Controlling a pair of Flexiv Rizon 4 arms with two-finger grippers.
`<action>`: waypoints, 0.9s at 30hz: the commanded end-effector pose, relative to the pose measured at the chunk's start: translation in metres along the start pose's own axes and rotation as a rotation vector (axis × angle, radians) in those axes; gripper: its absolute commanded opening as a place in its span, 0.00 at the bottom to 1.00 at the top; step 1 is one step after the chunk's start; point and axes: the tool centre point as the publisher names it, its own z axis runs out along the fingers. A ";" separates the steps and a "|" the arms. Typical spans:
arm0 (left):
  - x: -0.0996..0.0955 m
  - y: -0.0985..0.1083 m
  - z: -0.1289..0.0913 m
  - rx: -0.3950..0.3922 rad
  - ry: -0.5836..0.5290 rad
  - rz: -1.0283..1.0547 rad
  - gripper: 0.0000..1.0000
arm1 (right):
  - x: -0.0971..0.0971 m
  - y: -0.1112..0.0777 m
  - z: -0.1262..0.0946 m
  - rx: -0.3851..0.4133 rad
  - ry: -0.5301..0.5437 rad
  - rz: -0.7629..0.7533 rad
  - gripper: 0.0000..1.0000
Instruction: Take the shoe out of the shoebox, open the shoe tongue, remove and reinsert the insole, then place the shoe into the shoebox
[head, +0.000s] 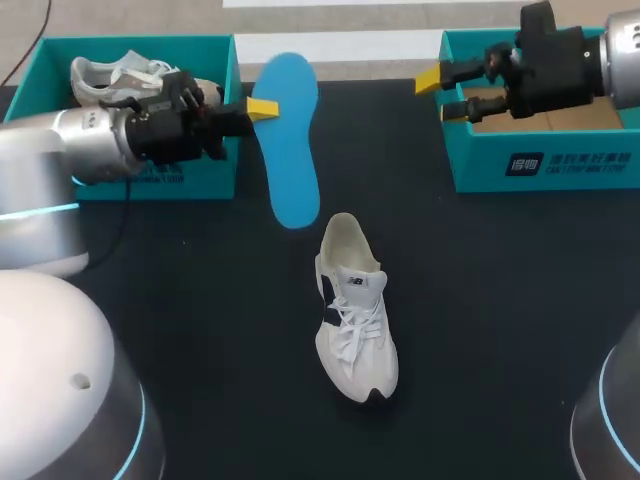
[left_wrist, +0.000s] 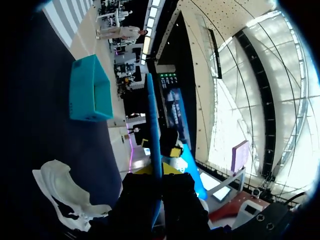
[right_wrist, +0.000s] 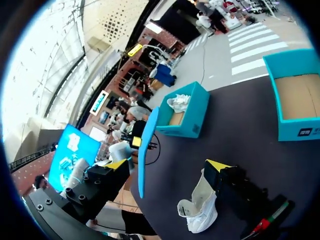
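Observation:
My left gripper (head: 258, 108) is shut on the edge of a blue insole (head: 291, 140), held in the air between the two boxes. In the left wrist view the insole (left_wrist: 153, 120) runs edge-on out from between the fingers of that gripper (left_wrist: 159, 172). A white lace-up shoe (head: 355, 320) (left_wrist: 65, 195) lies on the black table, heel toward the insole; it also shows beside the left gripper. My right gripper (head: 440, 92) hangs open and empty over the left edge of the right shoebox (head: 545, 165). The right wrist view shows the right gripper (right_wrist: 167, 167), the shoe (right_wrist: 200, 206) and the insole (right_wrist: 146, 150) ahead.
A teal shoebox (head: 215, 50) at the back left holds a second pale shoe (head: 118, 75). The teal shoebox at the back right shows a bare cardboard floor (right_wrist: 295, 97). Black tabletop (head: 480, 300) surrounds the shoe.

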 end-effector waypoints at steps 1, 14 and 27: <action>-0.006 -0.007 0.011 -0.008 -0.008 0.011 0.00 | 0.009 -0.003 0.002 -0.019 -0.143 0.000 1.00; -0.014 -0.013 0.030 -0.012 -0.057 -0.002 0.00 | 0.036 0.009 0.005 0.043 -0.566 -0.296 1.00; -0.017 -0.016 0.035 -0.008 -0.051 -0.004 0.00 | 0.042 0.011 0.007 0.042 -0.559 -0.346 1.00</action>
